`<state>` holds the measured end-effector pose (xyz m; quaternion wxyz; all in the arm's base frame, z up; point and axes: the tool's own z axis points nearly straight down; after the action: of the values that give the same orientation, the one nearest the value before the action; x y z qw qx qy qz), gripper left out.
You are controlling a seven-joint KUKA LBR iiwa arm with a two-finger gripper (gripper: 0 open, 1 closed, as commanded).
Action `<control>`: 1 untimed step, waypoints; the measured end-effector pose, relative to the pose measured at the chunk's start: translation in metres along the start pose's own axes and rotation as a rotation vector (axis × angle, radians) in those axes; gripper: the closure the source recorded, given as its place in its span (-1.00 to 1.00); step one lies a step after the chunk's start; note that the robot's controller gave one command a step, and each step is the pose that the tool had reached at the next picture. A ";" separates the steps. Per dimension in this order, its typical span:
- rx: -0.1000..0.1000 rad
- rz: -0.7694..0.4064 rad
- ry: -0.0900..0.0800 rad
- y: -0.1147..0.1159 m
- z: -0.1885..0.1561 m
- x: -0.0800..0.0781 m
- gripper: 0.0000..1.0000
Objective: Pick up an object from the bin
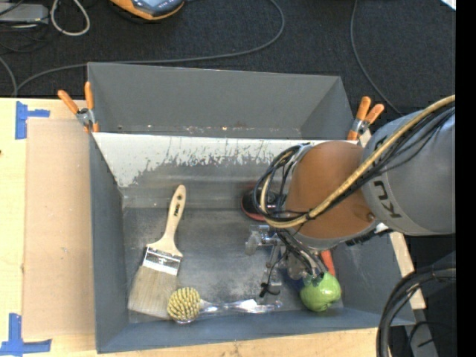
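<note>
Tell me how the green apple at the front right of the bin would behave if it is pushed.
The green apple looks round, so it would probably roll, likely until the bin wall beside it stops it. Its skin looks smooth and shiny, so it may slip from a grip.

A grey metal bin (111, 222) is carrying a few loose things on its floor. A pale-handled paintbrush (162, 262) is lying at the left. A round yellow scrubber (184, 303) is resting just beside its bristles, along the near wall. A green apple (320, 292) is sitting towards the near right corner.
</note>
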<state>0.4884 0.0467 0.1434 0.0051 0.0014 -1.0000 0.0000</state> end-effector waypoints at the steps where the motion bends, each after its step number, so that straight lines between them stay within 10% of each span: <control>1: 0.000 0.003 -0.007 0.000 -0.003 -0.002 -1.00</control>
<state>0.4903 0.0463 0.1462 0.0018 -0.0002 -1.0000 -0.0001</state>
